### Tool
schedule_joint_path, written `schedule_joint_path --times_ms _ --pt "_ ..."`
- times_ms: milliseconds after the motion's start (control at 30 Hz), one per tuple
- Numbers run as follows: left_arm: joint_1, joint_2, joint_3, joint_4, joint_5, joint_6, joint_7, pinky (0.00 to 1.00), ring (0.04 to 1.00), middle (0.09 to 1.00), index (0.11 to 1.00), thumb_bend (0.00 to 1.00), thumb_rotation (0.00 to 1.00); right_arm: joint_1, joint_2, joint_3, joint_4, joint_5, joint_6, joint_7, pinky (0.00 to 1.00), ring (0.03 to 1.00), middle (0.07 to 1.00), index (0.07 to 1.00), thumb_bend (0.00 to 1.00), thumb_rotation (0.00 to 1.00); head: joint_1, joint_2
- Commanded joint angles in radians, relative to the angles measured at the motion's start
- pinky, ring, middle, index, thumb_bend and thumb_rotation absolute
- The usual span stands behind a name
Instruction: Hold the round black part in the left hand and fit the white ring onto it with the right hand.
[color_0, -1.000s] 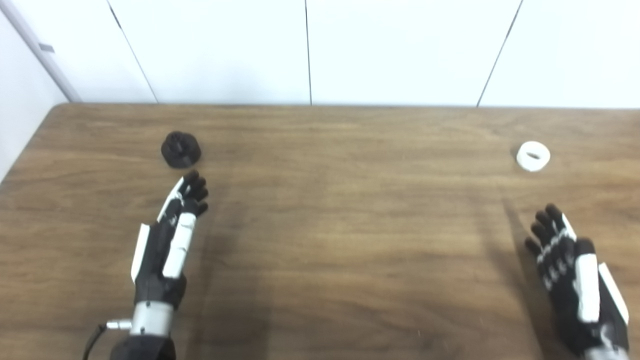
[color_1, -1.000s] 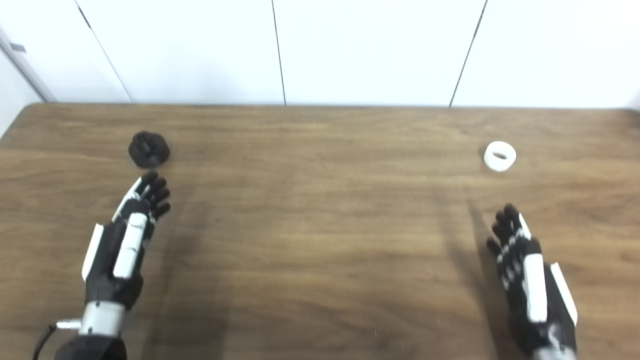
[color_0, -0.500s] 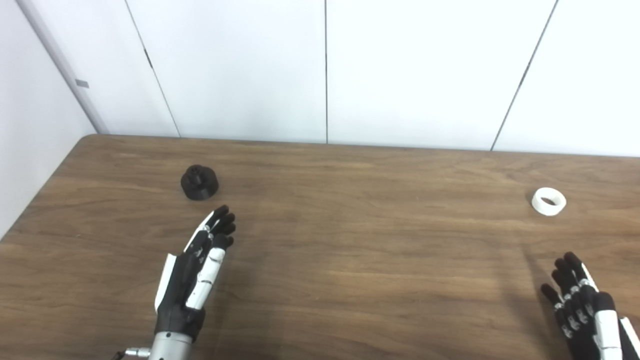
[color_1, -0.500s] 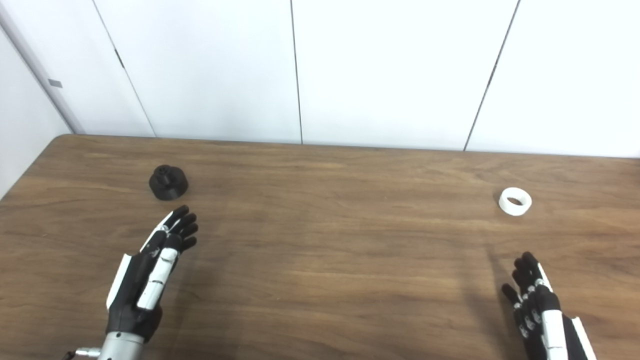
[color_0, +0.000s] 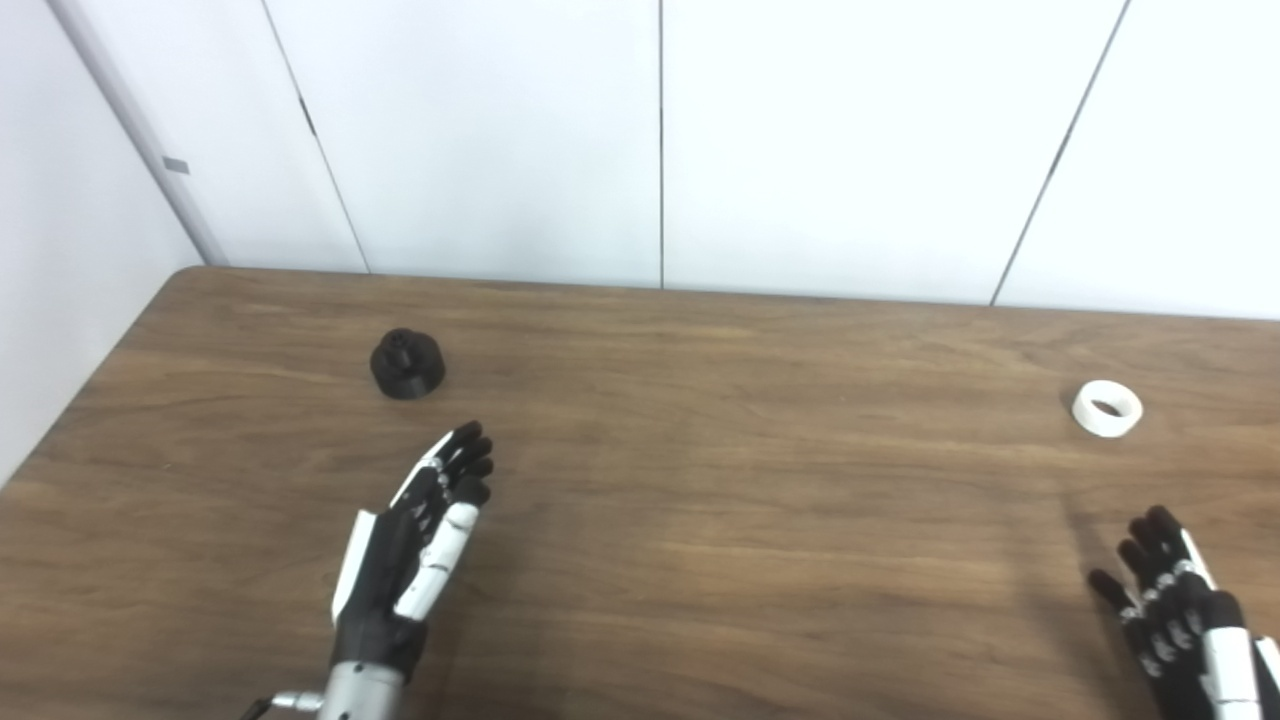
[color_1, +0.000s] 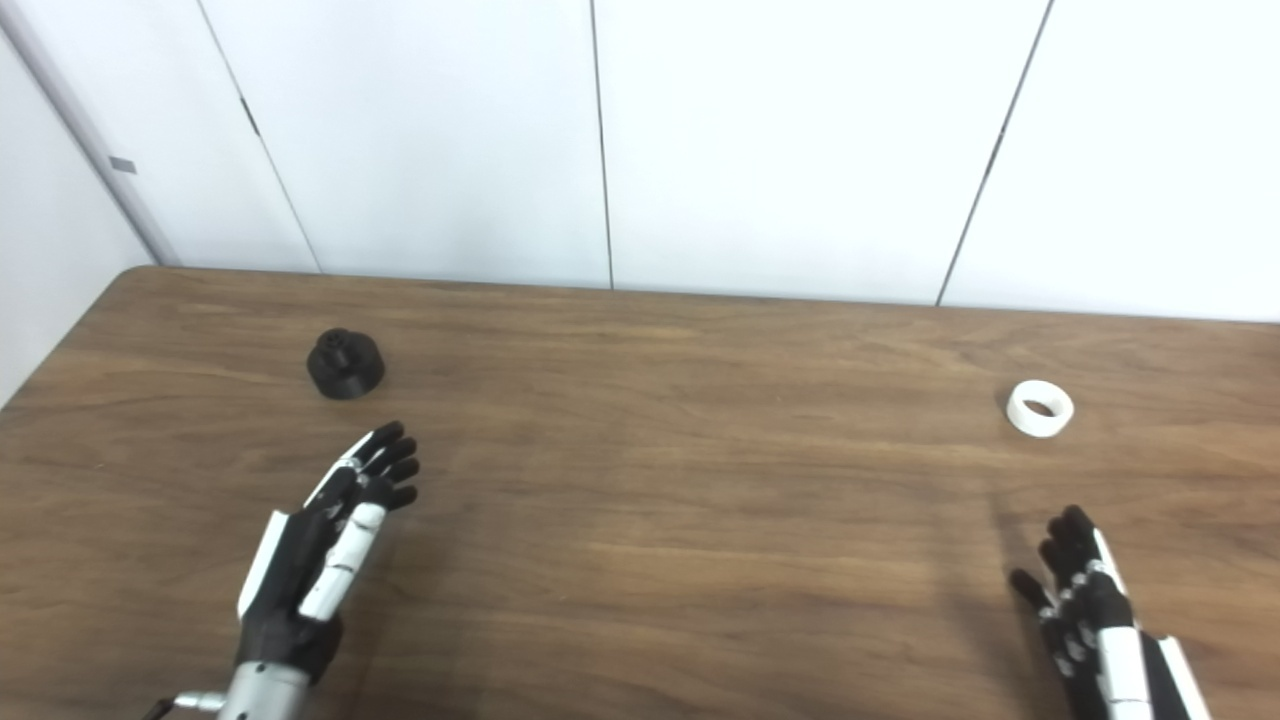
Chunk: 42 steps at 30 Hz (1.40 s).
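The round black part (color_0: 407, 364) stands on the wooden table (color_0: 700, 500) at the far left. My left hand (color_0: 415, 540) is open and empty, fingers stretched toward the part, a short way in front of it and slightly to its right. The white ring (color_0: 1107, 408) lies on the table at the far right. My right hand (color_0: 1175, 610) is open and empty near the bottom right corner, well short of the ring, partly cut off by the picture's edge.
White wall panels (color_0: 660, 140) stand just behind the table's back edge. The table's back edge runs close to the black part.
The camera has tilted up and shifted, so more wall shows and everything sits lower in the picture. Both hands stay open and empty; neither part has moved on the table.
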Motion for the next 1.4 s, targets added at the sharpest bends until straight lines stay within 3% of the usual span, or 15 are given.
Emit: schedule_joint_path --times_ms 0,600,733,800,967,1100,1167,1267,1367 --pt "0.195 -0.039 -0.017 -0.002 0.006 -0.086 0.020 0.83 0.869 0.874 0.887 0.62 0.67 -0.011 -0.016 -0.003 0.002 0.005 -0.044 0.014 1.00 1.000 1.000 0.992 0.61 0.95 0.004 -0.003" --pt "0.211 -0.036 -0.031 -0.005 0.013 -0.102 0.036 0.81 0.859 0.868 0.883 0.62 0.65 -0.001 -0.021 -0.002 0.015 0.001 -0.060 0.021 1.00 1.000 1.000 1.000 0.63 0.96 -0.008 -0.001" --pt "0.214 -0.027 -0.033 -0.016 0.022 -0.097 0.035 0.81 0.864 0.876 0.890 0.60 0.57 0.003 -0.022 -0.001 0.011 0.003 -0.063 0.025 1.00 1.000 1.000 1.000 0.63 0.95 -0.020 0.007" --pt "0.213 -0.023 -0.034 -0.036 0.038 -0.079 0.037 0.81 0.868 0.881 0.895 0.62 0.48 0.004 -0.023 0.000 0.009 0.003 -0.058 0.025 1.00 1.000 1.000 1.000 0.63 0.96 -0.023 0.009" --pt "0.196 -0.019 -0.027 -0.103 0.119 -0.029 0.055 0.83 0.890 0.891 0.894 0.69 0.24 0.006 -0.022 -0.002 0.002 0.003 -0.053 0.023 1.00 1.000 1.000 1.000 0.61 0.95 -0.027 0.012" --pt "0.160 -0.007 -0.005 -0.127 0.172 -0.012 0.071 0.82 0.869 0.887 0.885 0.81 0.13 0.004 -0.022 -0.004 0.006 0.001 -0.056 0.020 1.00 1.000 1.000 0.995 0.62 0.94 -0.036 0.016" --pt "0.136 0.006 0.009 -0.137 0.224 -0.005 0.082 0.82 0.865 0.887 0.877 0.86 0.13 0.004 -0.021 -0.003 0.007 -0.003 -0.065 0.021 1.00 1.000 1.000 0.999 0.61 0.95 -0.036 0.016" --pt "0.093 0.028 0.029 -0.147 0.408 0.019 0.119 0.77 0.822 0.841 0.835 0.93 0.21 0.008 -0.018 -0.002 -0.005 -0.003 -0.058 0.017 1.00 1.000 1.000 1.000 0.61 0.95 -0.042 0.019" --pt "0.041 0.046 0.057 -0.164 0.500 0.073 0.121 0.79 0.823 0.839 0.843 0.92 0.26 0.009 -0.017 -0.003 -0.005 -0.007 -0.057 0.012 1.00 1.000 1.000 0.998 0.63 0.94 -0.045 0.022"
